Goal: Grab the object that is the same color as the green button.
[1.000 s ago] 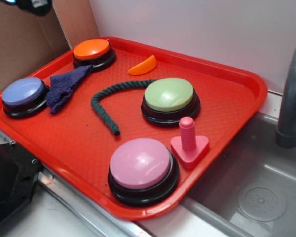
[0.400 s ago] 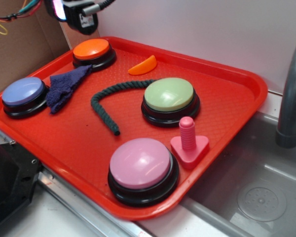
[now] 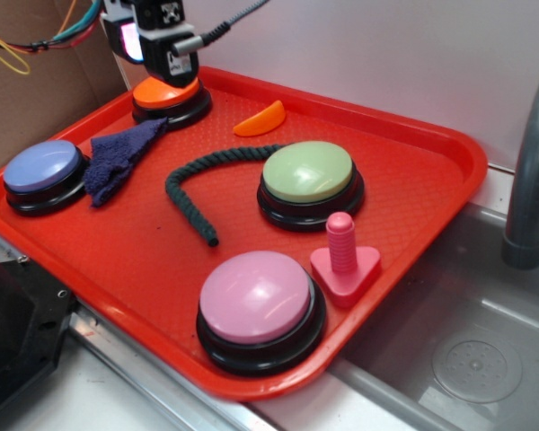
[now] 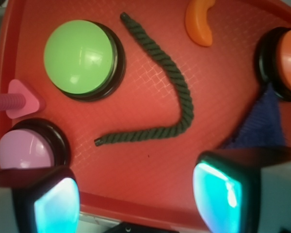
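A dark green twisted rope (image 3: 193, 184) lies curved in the middle of the red tray (image 3: 431, 171), just left of the pale green button (image 3: 307, 172). My gripper (image 3: 157, 54) hangs above the tray's far left corner, over the orange button (image 3: 166, 90), well apart from the rope. In the wrist view the rope (image 4: 177, 87) and green button (image 4: 80, 56) lie ahead of my gripper (image 4: 136, 199). It is open, with only bare tray between the glowing pads (image 4: 56, 208).
On the tray also sit a pink button (image 3: 256, 298), a blue button (image 3: 41, 168), a dark blue cloth (image 3: 117, 157), an orange slice piece (image 3: 260, 119) and a pink bolt on a triangular base (image 3: 344, 260). A sink and grey faucet (image 3: 530, 180) are at the right, with cardboard behind at the left.
My gripper has come into view from the top left and moved down and right, now over the orange button. Nothing on the tray has moved.
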You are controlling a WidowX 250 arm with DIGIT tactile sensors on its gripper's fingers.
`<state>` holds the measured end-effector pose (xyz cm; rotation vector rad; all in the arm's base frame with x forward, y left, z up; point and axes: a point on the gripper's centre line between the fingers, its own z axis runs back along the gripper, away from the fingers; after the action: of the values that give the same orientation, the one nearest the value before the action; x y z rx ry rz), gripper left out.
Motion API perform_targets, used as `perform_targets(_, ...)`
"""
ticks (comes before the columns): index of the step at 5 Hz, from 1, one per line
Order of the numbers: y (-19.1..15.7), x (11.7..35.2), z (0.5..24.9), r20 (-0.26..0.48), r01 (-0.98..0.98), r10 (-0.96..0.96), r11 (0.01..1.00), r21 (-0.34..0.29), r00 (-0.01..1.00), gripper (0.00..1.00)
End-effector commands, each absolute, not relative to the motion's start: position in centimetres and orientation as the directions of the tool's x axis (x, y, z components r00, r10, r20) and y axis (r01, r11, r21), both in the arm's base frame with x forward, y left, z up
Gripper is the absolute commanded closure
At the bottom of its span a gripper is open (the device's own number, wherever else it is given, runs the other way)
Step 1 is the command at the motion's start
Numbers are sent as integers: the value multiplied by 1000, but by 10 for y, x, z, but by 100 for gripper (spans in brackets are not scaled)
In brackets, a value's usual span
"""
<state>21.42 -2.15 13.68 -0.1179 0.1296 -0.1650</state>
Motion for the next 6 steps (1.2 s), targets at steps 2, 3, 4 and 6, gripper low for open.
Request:
perform_targets(2, 29, 241, 117, -60, 232, -244, 960, -156, 968, 0)
perform_targets(3, 36, 243, 106, -95, 214, -232, 963, -165, 968, 0)
perform_targets(4, 29, 241, 88, -162, 203, -229, 966, -161, 960, 0)
perform_targets(6, 23, 239, 53, -248, 202, -226, 972, -118, 942, 0)
